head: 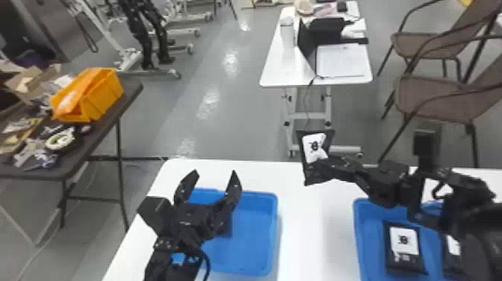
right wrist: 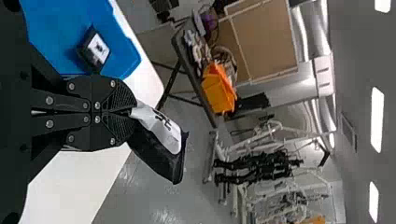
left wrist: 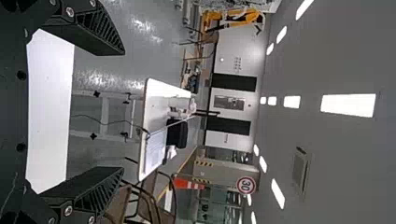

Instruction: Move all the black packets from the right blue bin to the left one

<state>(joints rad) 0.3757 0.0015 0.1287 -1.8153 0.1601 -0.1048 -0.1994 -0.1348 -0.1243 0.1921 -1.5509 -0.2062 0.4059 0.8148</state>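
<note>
In the head view my left gripper point(head: 213, 183) stands open over the left blue bin point(head: 257, 235); its fingers are apart at the left edge of the left wrist view point(left wrist: 123, 112). My right gripper point(head: 317, 168) is shut on a black packet point(head: 328, 138) with a white label, held up above the table between the two bins. In the right wrist view the gripper point(right wrist: 133, 112) pinches one end of that packet point(right wrist: 156, 156). In the right blue bin point(head: 358, 231) lies a black packet point(head: 404, 258), with another point(head: 452, 258) partly behind the right arm. A dark packet point(right wrist: 93, 49) shows in the left bin point(right wrist: 51, 23).
The bins stand on a white table point(head: 310, 231), with a bare strip between them. Beyond it are a white desk point(head: 276, 71) and brown chairs point(head: 429, 93). A dark side table point(head: 101, 130) with an orange bin point(head: 101, 97) stands at the left.
</note>
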